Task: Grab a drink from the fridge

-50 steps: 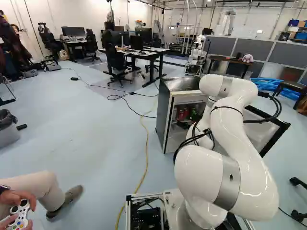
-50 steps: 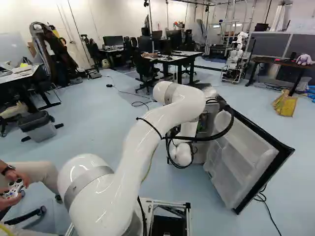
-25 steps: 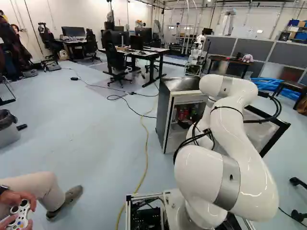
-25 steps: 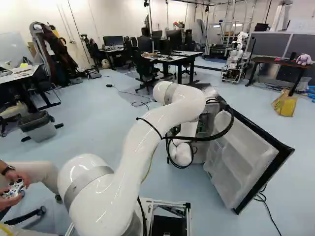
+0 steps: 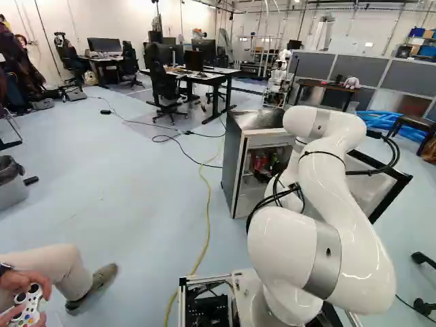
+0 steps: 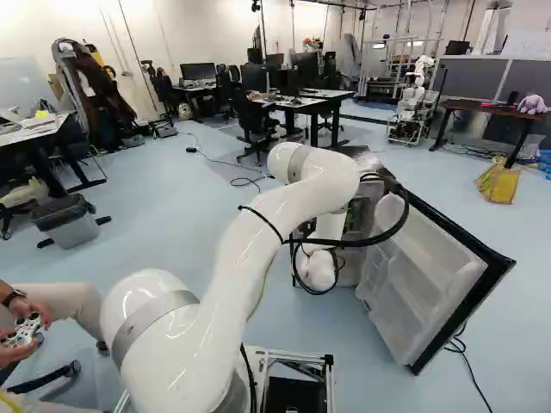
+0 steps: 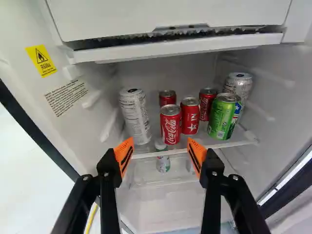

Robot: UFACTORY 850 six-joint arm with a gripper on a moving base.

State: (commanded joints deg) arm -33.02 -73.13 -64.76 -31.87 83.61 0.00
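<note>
1. Gripper [image 7: 160,155] spread wide and empty, pointing into the open fridge [image 5: 233,163], likely to leave room for gripping.
2. Ahead of it, a red can [image 7: 170,129] stands upright near the shelf's [image 7: 219,145] front, probably for easy reach.
3. A green can [image 7: 223,117] stands farther aside.

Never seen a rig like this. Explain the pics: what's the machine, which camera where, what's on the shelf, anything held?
The machine is a white robot arm on a moving base, facing an open fridge. Two base views look past it from behind, left and right; the wrist view looks along its black two-fingered end effector into the fridge. On the shelf: four red cans, a green can and pale cans at both sides. Nothing held: the end effector is open, the cans beyond it.
</note>
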